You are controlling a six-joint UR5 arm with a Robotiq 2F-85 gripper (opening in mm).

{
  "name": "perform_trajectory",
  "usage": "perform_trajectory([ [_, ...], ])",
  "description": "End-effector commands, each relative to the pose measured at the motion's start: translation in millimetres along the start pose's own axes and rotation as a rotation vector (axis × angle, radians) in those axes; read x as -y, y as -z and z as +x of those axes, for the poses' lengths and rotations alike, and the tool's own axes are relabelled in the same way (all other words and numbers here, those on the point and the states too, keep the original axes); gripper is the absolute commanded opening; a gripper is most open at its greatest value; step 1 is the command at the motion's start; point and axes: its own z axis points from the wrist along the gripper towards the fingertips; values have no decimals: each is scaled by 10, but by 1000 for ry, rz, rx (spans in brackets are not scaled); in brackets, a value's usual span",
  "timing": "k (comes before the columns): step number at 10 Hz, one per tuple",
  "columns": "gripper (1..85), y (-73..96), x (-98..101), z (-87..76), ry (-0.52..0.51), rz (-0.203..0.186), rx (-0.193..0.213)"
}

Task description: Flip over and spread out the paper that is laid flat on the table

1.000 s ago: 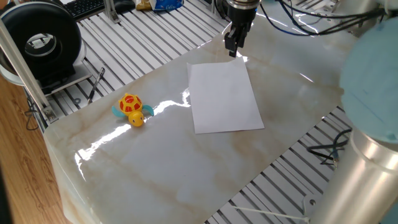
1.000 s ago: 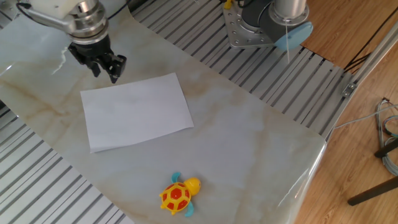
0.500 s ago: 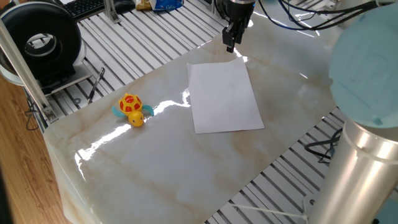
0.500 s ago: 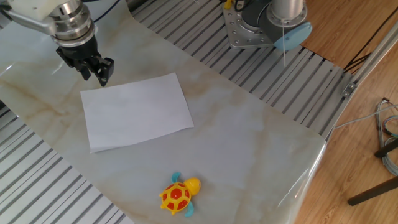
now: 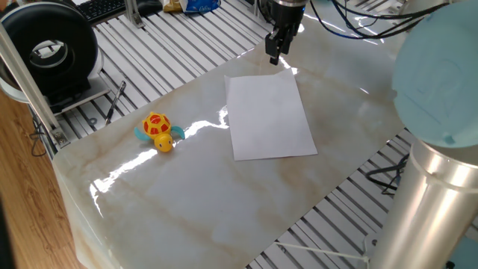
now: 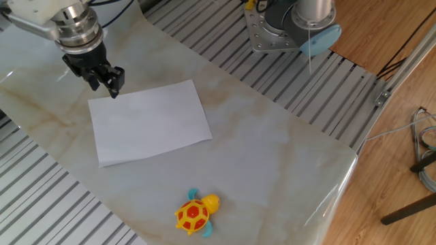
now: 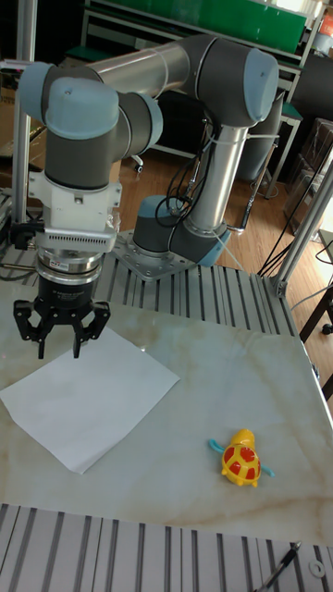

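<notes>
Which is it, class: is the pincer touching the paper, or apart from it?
Apart. In the tall fixed view the open pincer hangs above the paper, with air between its fingertips and the sheet.

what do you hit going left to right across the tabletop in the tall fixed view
gripper, open above the sheet's far corner → paper lying flat on the table → yellow toy turtle off to the right, apart from the sheet

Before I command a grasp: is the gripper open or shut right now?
Open. In the tall fixed view the gripper has its fingers spread apart, nothing between them, above a corner of the flat paper.
</notes>
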Motion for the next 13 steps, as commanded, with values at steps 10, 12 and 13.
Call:
perform_trajectory([
  [10, 500, -149, 490, 18, 17, 5, -5],
  [12, 500, -134, 445, -3, -3, -6, 7],
  [13, 500, -134, 479, -11, -9, 7, 11],
])
